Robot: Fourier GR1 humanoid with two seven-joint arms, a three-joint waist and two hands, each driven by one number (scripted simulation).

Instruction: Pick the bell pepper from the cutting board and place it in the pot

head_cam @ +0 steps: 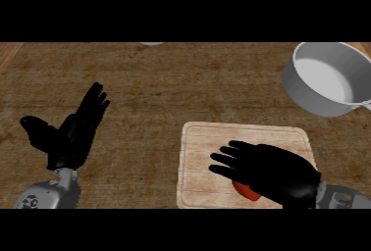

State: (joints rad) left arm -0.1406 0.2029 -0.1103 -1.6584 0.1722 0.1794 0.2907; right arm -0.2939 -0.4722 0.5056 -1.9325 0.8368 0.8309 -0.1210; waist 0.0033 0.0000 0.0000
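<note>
My right hand [279, 174] hung directly over the bell pepper [247, 191] on the cutting board [210, 147], fingers spread and grasping nothing, far nearer than my open left hand [72, 135]; the pot [326, 81] lay beyond, up-right.

One view only, from the head, looking steeply down on the counter [145, 83]. Forearms enter from the lower edge, so the camera sits close above the near side. The pot [326, 81] is cut off at the top right corner.
</note>
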